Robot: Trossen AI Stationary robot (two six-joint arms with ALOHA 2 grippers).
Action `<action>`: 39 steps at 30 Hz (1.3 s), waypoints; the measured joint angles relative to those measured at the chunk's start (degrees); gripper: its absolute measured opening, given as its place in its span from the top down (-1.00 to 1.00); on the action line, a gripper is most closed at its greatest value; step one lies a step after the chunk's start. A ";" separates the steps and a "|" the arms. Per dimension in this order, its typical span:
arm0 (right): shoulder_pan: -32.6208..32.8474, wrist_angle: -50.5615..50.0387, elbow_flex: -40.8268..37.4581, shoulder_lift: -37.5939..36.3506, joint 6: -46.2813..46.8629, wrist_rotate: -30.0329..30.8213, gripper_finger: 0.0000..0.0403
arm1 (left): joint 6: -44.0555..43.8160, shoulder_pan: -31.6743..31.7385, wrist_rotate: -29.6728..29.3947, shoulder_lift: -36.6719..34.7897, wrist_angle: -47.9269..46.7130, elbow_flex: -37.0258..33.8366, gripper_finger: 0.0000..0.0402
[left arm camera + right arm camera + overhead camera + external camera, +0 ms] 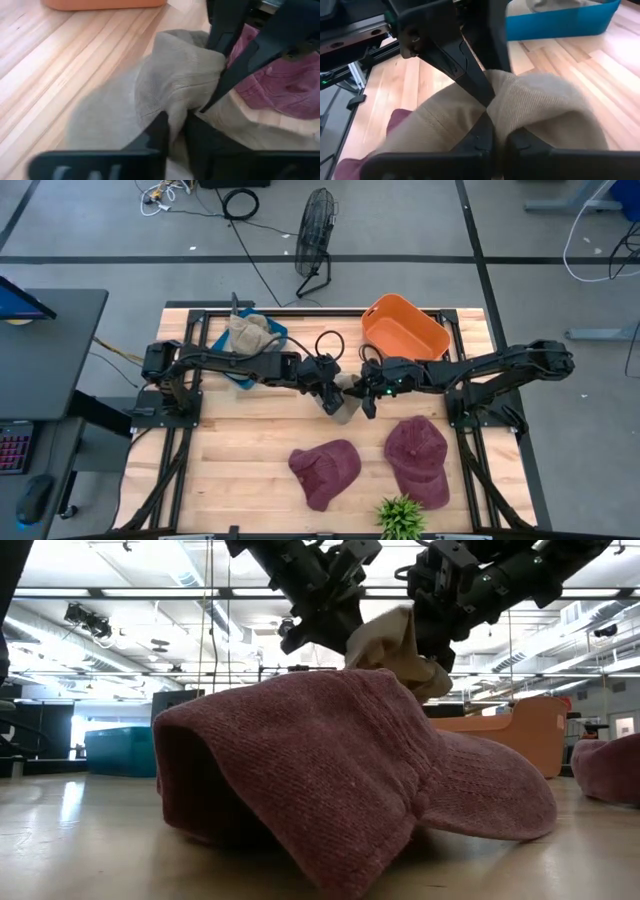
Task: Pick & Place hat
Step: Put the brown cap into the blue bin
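Note:
A beige corduroy hat (347,408) hangs above the table's middle, held between both grippers; in the low view the hat (398,648) is clear of the wood. My left gripper (330,394) comes from the left and my right gripper (368,394) from the right, both shut on it. Two maroon hats lie flat on the near half of the table, one (325,470) left of the other (418,460). Another beige hat (248,332) sits in the blue bin (240,372). My left gripper (175,131) pinches a bunched fold of the beige hat's cloth (175,102) between its two fingers, coming from the table's left. The hat is lifted clear and hangs crumpled. My right gripper (496,141) pinches a fold of the hat's cloth (520,117) between its two fingers, coming from the table's right, close beside the left gripper's fingers (470,75). The hat sags below, off the table.
An orange bin (405,332) stands at the far right of the table and the blue bin at the far left. A small green plant (400,517) sits at the near edge. A fan (315,235) and cables lie on the floor beyond.

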 joint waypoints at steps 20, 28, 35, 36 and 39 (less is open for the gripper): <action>0.03 -1.84 0.20 -1.53 3.76 2.54 0.30 | -10.68 0.13 -5.55 -2.54 -13.31 -0.15 0.92; 0.03 -6.04 0.20 -5.87 5.15 2.48 0.26 | -20.69 0.00 -15.80 -13.36 -27.56 -0.09 0.92; 0.03 -9.29 0.17 -6.86 6.00 2.23 0.30 | -39.75 1.03 -27.06 -21.13 -53.33 -0.04 0.92; 0.03 -9.70 0.17 -6.88 6.00 2.23 0.31 | -43.35 1.48 -27.68 -21.31 -57.24 -0.04 0.92; 0.03 -10.19 0.17 -6.84 5.98 2.25 0.31 | -53.35 3.42 -27.90 -21.26 -66.35 -0.16 0.90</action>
